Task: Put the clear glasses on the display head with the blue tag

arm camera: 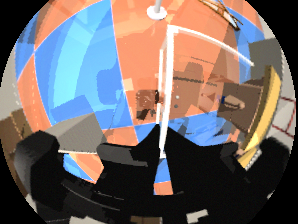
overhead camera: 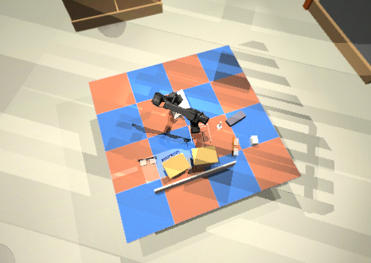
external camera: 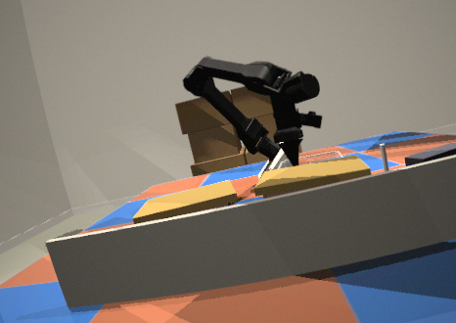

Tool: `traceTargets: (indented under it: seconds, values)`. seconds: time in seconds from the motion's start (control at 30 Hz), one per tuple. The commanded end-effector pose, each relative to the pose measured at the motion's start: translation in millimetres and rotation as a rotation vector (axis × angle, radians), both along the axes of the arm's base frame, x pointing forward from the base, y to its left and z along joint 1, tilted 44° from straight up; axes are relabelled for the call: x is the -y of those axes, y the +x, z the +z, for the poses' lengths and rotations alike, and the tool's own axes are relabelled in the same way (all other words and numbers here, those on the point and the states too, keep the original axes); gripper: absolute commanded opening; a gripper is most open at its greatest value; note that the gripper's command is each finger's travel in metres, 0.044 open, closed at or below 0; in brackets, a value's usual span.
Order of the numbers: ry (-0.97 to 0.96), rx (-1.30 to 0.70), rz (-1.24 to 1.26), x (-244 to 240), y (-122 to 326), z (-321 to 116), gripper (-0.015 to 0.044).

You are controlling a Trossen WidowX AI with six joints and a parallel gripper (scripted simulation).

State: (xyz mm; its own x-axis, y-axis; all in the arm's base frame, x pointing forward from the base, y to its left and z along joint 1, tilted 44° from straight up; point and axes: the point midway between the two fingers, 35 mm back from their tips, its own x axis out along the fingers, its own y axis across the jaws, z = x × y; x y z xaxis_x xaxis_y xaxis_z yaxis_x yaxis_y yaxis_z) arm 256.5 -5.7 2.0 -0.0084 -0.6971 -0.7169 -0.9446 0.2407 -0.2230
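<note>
Pincer: while its fingers stand nearly together, they clamp the clear glasses.
Glasses: at the pincer, reaching toward twelve in the wrist view.
Nearer head: five o'clock from pincer, top view; tag unclear.

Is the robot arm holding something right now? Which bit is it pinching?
Yes, the gripper is holding the clear glasses by the white frame. I can't tell exactly which part of the frame.
</note>
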Motion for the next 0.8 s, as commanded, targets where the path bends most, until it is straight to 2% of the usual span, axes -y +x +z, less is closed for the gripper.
traceTargets:
  seconds: [0.0, 0.77]
  values:
    - [-0.001, 0.004, 0.005, 2, 8, 1, 0.0000]
    - [-0.002, 0.005, 0.005, 11, 36, 7, 0.0000]
